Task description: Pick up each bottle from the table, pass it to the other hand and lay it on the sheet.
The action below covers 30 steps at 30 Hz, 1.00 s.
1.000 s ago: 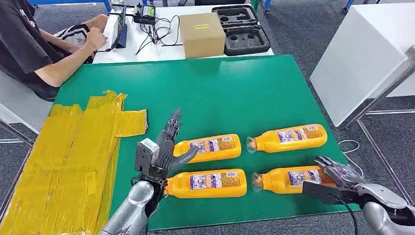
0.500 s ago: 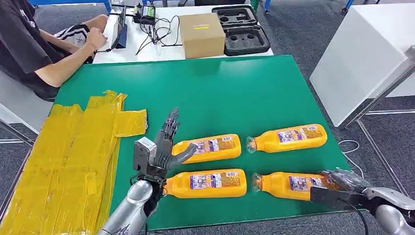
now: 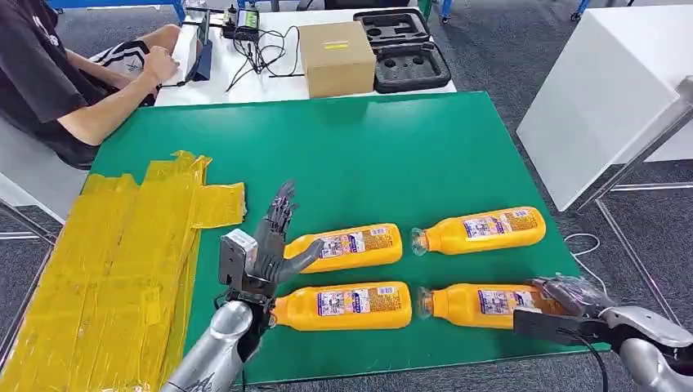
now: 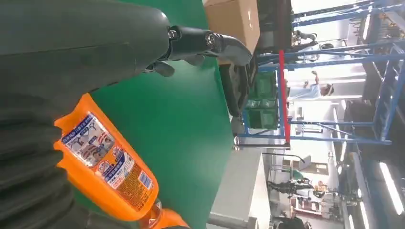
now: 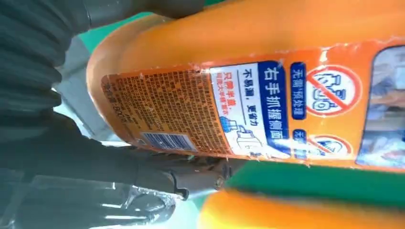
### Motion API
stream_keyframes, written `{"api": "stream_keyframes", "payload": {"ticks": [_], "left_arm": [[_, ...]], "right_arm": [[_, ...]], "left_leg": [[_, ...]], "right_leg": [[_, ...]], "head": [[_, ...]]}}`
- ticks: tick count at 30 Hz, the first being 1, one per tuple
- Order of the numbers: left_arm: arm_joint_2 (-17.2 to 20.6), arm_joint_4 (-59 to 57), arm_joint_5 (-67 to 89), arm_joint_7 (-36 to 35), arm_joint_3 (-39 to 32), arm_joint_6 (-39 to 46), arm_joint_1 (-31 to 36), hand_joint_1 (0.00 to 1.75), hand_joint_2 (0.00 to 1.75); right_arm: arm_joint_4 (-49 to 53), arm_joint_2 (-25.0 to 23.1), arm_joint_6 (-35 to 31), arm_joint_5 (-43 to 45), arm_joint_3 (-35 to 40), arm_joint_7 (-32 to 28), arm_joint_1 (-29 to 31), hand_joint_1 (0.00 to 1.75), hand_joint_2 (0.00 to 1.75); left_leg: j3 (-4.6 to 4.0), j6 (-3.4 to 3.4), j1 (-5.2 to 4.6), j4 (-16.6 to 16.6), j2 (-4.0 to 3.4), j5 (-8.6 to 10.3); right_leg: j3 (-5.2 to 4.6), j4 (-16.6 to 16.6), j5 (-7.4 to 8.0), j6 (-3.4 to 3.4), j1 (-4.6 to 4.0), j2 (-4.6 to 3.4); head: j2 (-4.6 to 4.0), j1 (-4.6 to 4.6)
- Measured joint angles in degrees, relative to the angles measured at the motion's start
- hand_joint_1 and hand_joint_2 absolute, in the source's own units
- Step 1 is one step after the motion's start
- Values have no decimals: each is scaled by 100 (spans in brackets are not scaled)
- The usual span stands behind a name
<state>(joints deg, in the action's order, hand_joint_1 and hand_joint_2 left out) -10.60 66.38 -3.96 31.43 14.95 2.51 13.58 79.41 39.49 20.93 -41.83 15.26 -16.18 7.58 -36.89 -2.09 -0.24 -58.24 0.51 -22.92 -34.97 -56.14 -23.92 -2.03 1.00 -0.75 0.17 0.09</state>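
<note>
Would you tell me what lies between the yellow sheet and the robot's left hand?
Bare green table, the head view shows: nothing lies between the yellow sheet and the left hand.

Four orange bottles [image 3: 347,247] lie on the green surface [image 3: 392,155]. The right hand [image 3: 568,298] wraps one bottle's base; the left hand [image 3: 274,241] stands open beside another.

Glossy orange plastic bottles [image 3: 346,305] with paper labels, matt green table [image 3: 392,155], crinkled yellow sheet [image 3: 114,261].
</note>
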Motion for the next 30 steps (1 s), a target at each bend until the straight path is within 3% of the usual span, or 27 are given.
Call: {"api": "stream_keyframes", "payload": {"ticks": [4, 9, 13, 17, 24, 30], "left_arm": [[-2, 0, 4, 37, -4, 39, -20, 0, 175], [-15, 0, 37, 57, -11, 46, -50, 0, 175], [-17, 0, 41, 57, -13, 48, -49, 0, 175], [-63, 0, 74, -9, -17, 57, -48, 0, 175], [-164, 0, 175, -94, -31, 61, -47, 0, 175], [-212, 2, 267, -101, -31, 61, -46, 0, 175]], "right_arm": [[-13, -543, -888, 61, -355, -399, -7, 175, 175], [9, -1417, -1396, 301, -1075, -664, -149, 175, 175], [11, -1779, -1429, 422, -1447, -765, -203, 175, 175], [44, -2221, -1378, 1218, -2053, -1115, -272, 175, 175], [55, -3106, -1381, 1821, -3095, -1250, -327, 175, 175], [46, -3650, -1424, 2018, -3368, -1287, -327, 175, 175]], "left_leg": [[1, 0, 3, 0, -1, 0], [-1, 2, 9, 0, 7, 1], [-2, 2, 7, 0, 5, 0], [-2, 1, 4, 0, 9, 1], [-2, 1, 6, 0, 2, 0], [-2, 2, 11, 1, 0, 0]], "right_leg": [[-2, 0, 0, 0, -2, 0], [-2, -1, -1, 1, -5, 3], [-3, 0, -2, 1, -3, 1], [-2, 1, -2, 1, 0, 4], [-4, 0, -1, 1, -3, 1], [-4, -1, -2, 1, -5, 1]], "head": [[0, 0], [0, 0], [0, 2], [0, 0], [0, 0], [0, 2]]}}
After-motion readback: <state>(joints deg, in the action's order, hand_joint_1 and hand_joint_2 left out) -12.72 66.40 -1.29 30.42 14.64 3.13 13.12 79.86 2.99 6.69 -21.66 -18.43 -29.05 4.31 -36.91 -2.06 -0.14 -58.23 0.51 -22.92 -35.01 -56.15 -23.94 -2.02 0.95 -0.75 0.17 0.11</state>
